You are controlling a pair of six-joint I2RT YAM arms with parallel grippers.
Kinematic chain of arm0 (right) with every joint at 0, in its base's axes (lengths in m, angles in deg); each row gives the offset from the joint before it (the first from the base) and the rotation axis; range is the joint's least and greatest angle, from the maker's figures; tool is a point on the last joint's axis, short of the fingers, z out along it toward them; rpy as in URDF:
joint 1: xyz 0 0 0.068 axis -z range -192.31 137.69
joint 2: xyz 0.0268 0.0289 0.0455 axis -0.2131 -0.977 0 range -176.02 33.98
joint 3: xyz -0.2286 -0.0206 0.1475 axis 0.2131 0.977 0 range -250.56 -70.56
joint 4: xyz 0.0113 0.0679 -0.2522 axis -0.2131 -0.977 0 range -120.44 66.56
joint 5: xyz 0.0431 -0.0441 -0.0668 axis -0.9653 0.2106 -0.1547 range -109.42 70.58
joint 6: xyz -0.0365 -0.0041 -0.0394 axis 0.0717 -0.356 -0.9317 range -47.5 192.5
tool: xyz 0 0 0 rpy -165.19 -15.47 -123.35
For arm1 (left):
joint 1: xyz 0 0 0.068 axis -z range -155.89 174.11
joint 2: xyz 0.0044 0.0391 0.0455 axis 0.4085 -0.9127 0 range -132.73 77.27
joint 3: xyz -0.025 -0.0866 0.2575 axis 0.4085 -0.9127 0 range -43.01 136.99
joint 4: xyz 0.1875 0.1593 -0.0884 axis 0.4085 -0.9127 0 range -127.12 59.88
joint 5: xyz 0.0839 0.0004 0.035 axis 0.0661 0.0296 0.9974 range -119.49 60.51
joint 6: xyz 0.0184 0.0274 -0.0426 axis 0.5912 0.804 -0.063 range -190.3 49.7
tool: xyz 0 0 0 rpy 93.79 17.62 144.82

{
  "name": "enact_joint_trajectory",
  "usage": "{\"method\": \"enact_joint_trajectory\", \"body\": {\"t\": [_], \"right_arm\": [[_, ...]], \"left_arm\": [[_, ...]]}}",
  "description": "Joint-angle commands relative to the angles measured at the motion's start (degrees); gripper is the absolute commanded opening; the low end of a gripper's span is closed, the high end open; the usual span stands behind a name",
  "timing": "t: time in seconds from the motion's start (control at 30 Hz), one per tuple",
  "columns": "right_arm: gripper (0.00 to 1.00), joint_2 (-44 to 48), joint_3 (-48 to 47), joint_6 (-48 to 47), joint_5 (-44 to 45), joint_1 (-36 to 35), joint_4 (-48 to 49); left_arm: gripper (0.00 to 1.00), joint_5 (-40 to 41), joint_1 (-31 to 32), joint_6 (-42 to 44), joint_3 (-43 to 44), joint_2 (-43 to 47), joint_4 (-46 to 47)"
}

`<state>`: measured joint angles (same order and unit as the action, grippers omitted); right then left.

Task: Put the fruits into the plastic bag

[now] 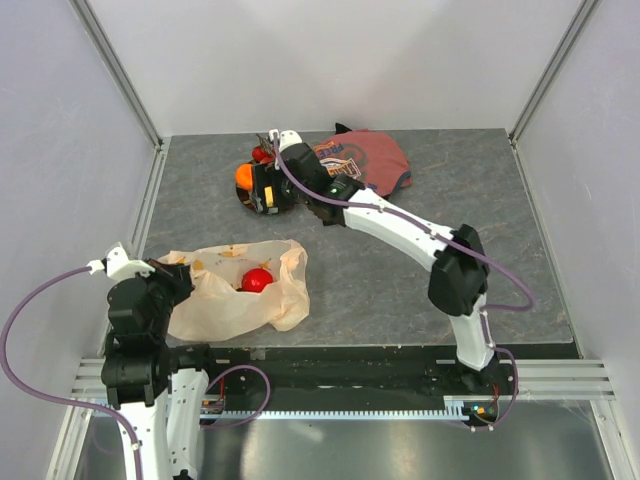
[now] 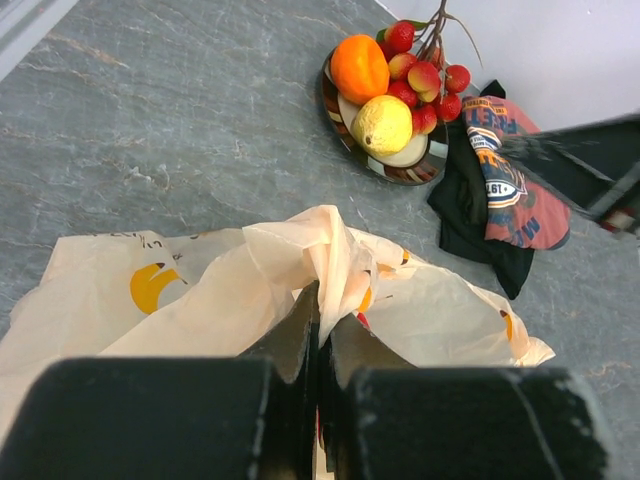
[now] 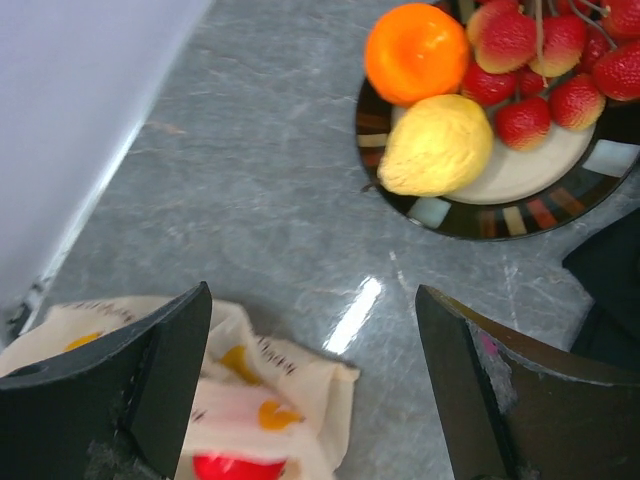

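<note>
1. Table [image 1: 400, 270]: grey stone-patterned top, carrying everything below.

2. Plastic bag [image 1: 225, 300]: cream, crinkled, with yellow prints. It lay at the near left, well apart from the plate. A raised fold at its mouth was pinched in the left pincer [image 2: 318, 305], whose jaws were closed tight on the film.

3. Cloth [image 1: 365, 160]: red and black, printed, folded at the far edge just beside the plate.

4. Plate [image 3: 520, 220]: dark striped rim and cream centre, at the far middle of the table.

5. Right pincer [image 3: 312, 300]: jaws wide apart, holding nothing, hanging over bare table between bag and plate. The plate lay just ahead of it, so this arm was the nearer one to the remaining fruit.

6. Apple [image 1: 258, 280]: shiny red, already inside the bag.

7. Orange [image 3: 415, 52]: on the plate's far left side.

8. Yellow fruit [image 3: 437, 145]: the piece nearest the open jaws. Its long axis ran roughly across the gap, so a grip would likely span its length unless the wrist turned.

9. Red berries [image 3: 540, 80]: clustered on stems, to the right of the orange.
</note>
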<state>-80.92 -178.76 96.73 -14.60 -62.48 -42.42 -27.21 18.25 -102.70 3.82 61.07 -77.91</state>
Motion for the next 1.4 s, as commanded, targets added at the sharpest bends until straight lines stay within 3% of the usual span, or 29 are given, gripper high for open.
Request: {"method": "enact_joint_trajectory", "body": {"t": [0.0, 0.23, 0.5, 0.87, 1.37], "right_arm": [[0.91, -6.6, -7.5, -0.4, 3.2, 1.6, -1.1], [0.93, -18.7, -19.0, 0.2, 3.5, 3.4, -1.1], [0.92, -26.4, -21.2, 3.6, 0.6, 5.7, 4.0], [0.93, -29.5, -19.8, 5.2, -1.4, 6.2, 11.7], [0.92, -33.4, -20.3, 10.4, 0.3, 7.1, 12.9]], "left_arm": [[0.02, -2.0, 0.0, -3.4, -0.8, 0.2, 1.9], [0.02, -5.6, 0.0, -5.0, -3.8, 0.5, 2.1], [0.02, -6.5, 0.0, -3.4, -4.2, 0.3, 1.6], [0.01, -8.8, -0.1, 1.0, -2.4, -3.2, -0.1], [0.01, -9.5, 0.0, 1.4, -2.8, -2.0, 1.2]]}}
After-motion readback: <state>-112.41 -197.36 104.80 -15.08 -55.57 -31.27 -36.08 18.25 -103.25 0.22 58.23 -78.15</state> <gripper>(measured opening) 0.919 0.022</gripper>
